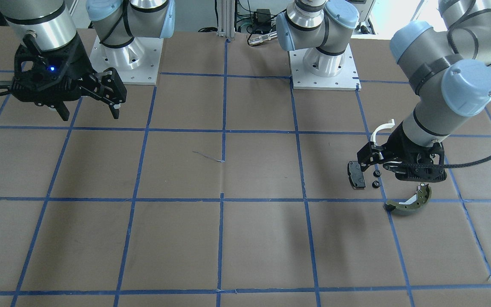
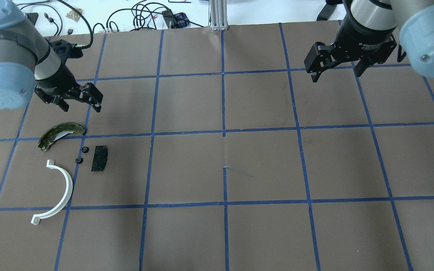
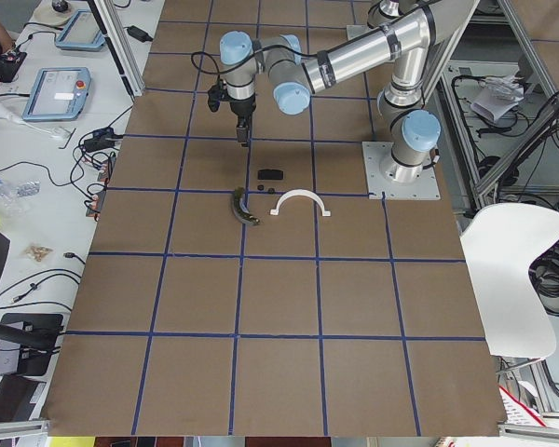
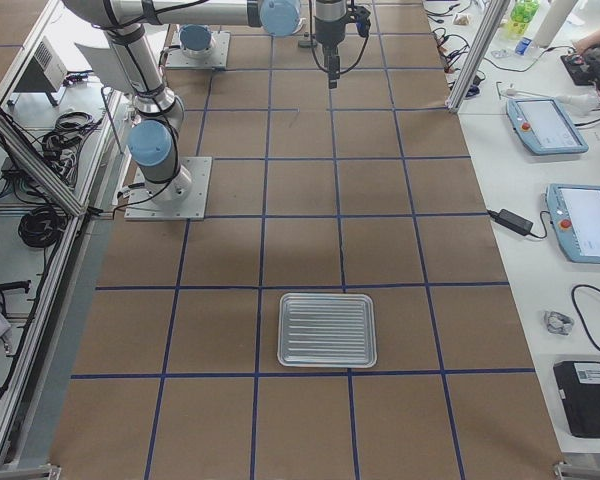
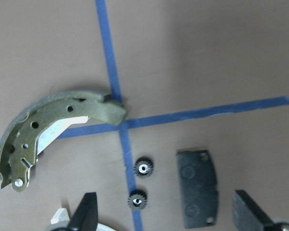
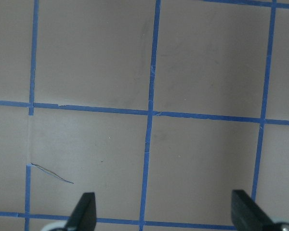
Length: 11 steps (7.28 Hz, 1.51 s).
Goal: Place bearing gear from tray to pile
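Near the left end of the brown paper-covered worktop [image 2: 262, 165], gridded with blue tape: two small black toothed bearing gears [image 2: 85, 150], side by side yet not touching, flat along a tape line. Just beside them, toward the worktop's middle, a black rectangular pad [image 2: 99, 159], flat and apart from both. Past them, on the side away from the robot, an olive-green curved shoe with a metal end [image 2: 59, 134], straddling a tape crossing. On the robot's side, a white curved half-ring [image 2: 60, 188], near the gears but not touching them. All of it together as the pile.

Above the worktop just beyond the shoe, the left hand [image 2: 80, 104]: fingers spread wide, pinching nothing, pointing down, with gears and pad between the fingertips in its wrist view. Well apart, over the right part of the grid, the right hand [image 2: 336, 71]: likewise spread, holding nothing, only taped paper under it.

Farther toward the right end, seen whole in the right side view, a ribbed silver metal tray [image 4: 328, 329], flat on the worktop, well away from both hands. Near mid-worktop, a thin dark scratch [image 2: 239, 171] on the paper.
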Available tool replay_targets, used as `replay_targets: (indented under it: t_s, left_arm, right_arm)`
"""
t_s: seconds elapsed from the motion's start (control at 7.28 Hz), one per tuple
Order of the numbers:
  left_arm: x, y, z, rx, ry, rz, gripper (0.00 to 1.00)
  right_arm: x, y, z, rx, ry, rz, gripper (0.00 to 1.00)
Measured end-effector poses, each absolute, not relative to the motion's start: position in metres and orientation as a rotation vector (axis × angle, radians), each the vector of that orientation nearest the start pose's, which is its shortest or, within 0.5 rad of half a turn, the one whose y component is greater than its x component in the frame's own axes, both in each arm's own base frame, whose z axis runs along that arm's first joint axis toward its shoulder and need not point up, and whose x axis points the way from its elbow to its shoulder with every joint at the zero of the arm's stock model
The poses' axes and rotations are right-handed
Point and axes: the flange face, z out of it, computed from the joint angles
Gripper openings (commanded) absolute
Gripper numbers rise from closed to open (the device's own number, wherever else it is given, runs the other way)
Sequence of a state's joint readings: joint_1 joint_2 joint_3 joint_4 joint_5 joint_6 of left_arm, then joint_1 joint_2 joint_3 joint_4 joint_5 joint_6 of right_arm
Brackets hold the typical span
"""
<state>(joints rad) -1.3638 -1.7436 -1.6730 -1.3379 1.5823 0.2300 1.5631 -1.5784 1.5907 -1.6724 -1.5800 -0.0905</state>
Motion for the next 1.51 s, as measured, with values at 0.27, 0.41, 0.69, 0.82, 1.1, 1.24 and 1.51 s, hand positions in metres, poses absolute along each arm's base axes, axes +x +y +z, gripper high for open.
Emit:
replay_targets:
  t_s: [0.27,0.41,0.69,0.82,1.1,1.24,1.51]
  left_arm:
    - [-0.082,-0.575,0.443,-0.053,3.167,0.064,1.00]
    - [-0.113,-0.567,0.464,-0.021,3.169,0.062,1.00]
    - [-0.149,-0.539,0.494,0.046,3.169,0.028,1.00]
    - [-0.154,-0.526,0.501,0.056,3.167,0.016,1.00]
    - [-0.155,-0.502,0.500,0.069,3.165,0.017,1.00]
    - [-0.155,-0.496,0.500,0.069,3.166,0.003,1.00]
    - [-0.153,-0.499,0.499,0.058,3.166,-0.016,1.00]
  right_arm:
    - [0.129,-0.498,0.493,-0.130,3.149,-0.142,1.00]
    - [0.129,-0.498,0.492,-0.130,3.149,-0.141,1.00]
    - [0.129,-0.498,0.492,-0.132,3.149,-0.141,1.00]
    - [0.129,-0.498,0.492,-0.132,3.149,-0.141,1.00]
    - [0.129,-0.498,0.492,-0.132,3.149,-0.140,1.00]
    - [0.129,-0.498,0.492,-0.132,3.149,-0.140,1.00]
    - [0.129,-0.498,0.492,-0.134,3.149,-0.141,1.00]
